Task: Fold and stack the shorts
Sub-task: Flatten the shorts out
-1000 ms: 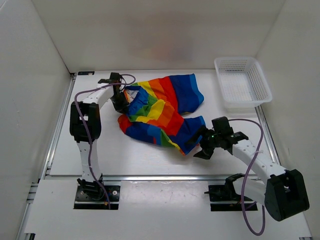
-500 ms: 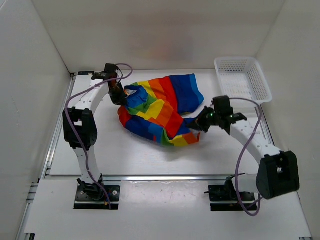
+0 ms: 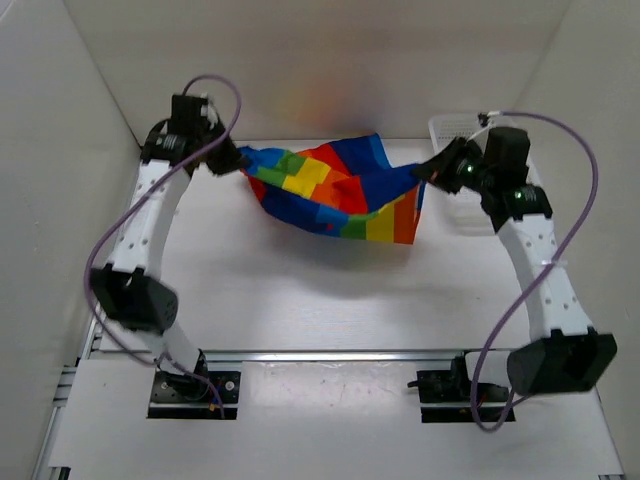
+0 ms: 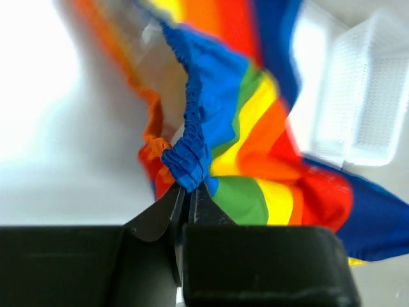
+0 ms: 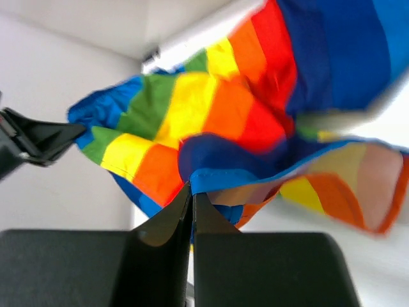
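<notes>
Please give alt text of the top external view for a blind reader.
Two robot arms hold the rainbow-striped shorts stretched above a white table, the left pincer shut on one end, the right pincer on the other. A white basket sits back right.

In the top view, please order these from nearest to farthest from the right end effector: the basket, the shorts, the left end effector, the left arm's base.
1. shorts: gripped by the right end effector, stretching to its left.
2. basket: just behind it, far right.
3. left end effector: across the table, far left.
4. left arm's base: near edge, left.
</notes>
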### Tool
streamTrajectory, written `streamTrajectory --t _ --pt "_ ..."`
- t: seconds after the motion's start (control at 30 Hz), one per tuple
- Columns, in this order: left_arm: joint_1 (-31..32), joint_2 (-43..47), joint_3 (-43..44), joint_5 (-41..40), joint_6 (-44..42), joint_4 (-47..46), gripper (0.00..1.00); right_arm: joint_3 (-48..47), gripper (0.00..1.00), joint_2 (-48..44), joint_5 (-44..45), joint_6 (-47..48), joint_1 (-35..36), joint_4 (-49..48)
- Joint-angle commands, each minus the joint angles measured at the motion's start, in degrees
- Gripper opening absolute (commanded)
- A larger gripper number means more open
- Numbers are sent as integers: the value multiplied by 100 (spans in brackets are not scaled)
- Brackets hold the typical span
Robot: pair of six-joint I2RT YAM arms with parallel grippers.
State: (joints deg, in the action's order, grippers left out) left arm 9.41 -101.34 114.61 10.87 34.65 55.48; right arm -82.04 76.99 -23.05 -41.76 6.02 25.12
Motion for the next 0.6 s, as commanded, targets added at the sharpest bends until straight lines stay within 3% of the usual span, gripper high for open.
streamTrajectory --t 0.0,0.03,0.07,0.17,0.2,0.23,0.3,0.33,0.4,0.43,0.47,0.57 --pt "17 1543 -1997 -462 313 -265 10 1028 0 -833 213 932 145 590" --pt "78 1921 -3335 -568 540 -405 10 1798 0 -1252 274 1185 293 590" --pt "79 2621 -3992 -699 655 -520 10 2171 0 -1457 362 1318 364 660" --pt "-149 3268 -5601 -920 806 -670 39 3268 24 -1941 915 1372 620 1266" --pt "-272 3339 -5720 -738 754 -670 49 3473 50 -2003 1012 1372 672 1389" --pt "-351 3340 -5721 -736 701 -670 74 3589 54 -2065 1326 1294 672 1538" --pt "-352 3393 -5503 -858 630 -557 83 3590 60 -2065 1618 1118 550 1942" --pt "-352 3393 -5284 -911 578 -434 83 3520 60 -2065 1863 1056 549 2118" --pt "-352 3314 -5090 -1147 516 -258 73 3214 56 -2118 2136 907 479 2294" --pt "-352 3235 -5028 -1245 516 -162 64 3151 55 -2214 2286 706 479 2382" --pt "-352 3235 -5027 -1333 516 22 48 3150 55 -2406 2366 626 479 2453" --pt "-352 3173 -5219 -1395 516 85 42 3255 55 -2750 2253 397 479 2453"
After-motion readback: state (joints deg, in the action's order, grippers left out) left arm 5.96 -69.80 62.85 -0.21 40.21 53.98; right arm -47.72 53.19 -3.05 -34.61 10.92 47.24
